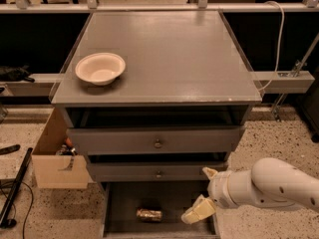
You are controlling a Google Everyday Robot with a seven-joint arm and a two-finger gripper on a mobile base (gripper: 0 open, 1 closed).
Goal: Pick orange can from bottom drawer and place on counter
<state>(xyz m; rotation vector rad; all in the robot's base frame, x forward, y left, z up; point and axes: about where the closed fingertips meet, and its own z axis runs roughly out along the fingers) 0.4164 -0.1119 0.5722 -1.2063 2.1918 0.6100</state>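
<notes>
The wide glossy grey counter (169, 54) carries a plain cream round bowl (100, 68) at its left. The 2 knobbed drawer fronts (124, 141) beneath are matching grey. The deep bottom drawer (124, 203) is dark inside, around the small orange-brown and gold can (149, 214). At its right, the cream-fingered gripper (203, 192) hangs on a white arm (279, 183). The tan cardboard box (52, 171) sits left on the speckled beige floor (269, 138).
</notes>
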